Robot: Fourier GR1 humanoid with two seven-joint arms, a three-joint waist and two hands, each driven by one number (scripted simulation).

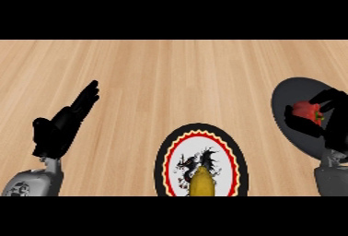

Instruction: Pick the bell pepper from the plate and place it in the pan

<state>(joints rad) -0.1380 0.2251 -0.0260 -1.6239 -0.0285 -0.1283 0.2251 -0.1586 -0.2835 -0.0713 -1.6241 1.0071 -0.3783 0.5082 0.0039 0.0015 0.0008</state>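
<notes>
Your left hand (60, 124) stood at the counter's (170, 78) left side near its near edge, matte black, fingers straight and slanting up and away with the thumb set apart, holding nothing; its grey forearm (31, 182) showed a rounded, metal-looking shell beneath it. The counter itself was pale wood with long straight grain running from the near edge to the far side. At the middle of the near edge you had a round plate (201, 159), its rim black, then a scalloped yellow and red ring, then a white centre with a black dragon-like figure; a smooth, dull yellow, rounded thing (202, 183) lay on its near part, cut off by the view's edge. At the right side sat the pan (291, 94), a dark grey, smooth, rounded dish. Your right hand (325, 124) was over it, fingers and thumb curled round the bell pepper (306, 112), glossy red and lumpy, which was inside the pan's outline.
</notes>
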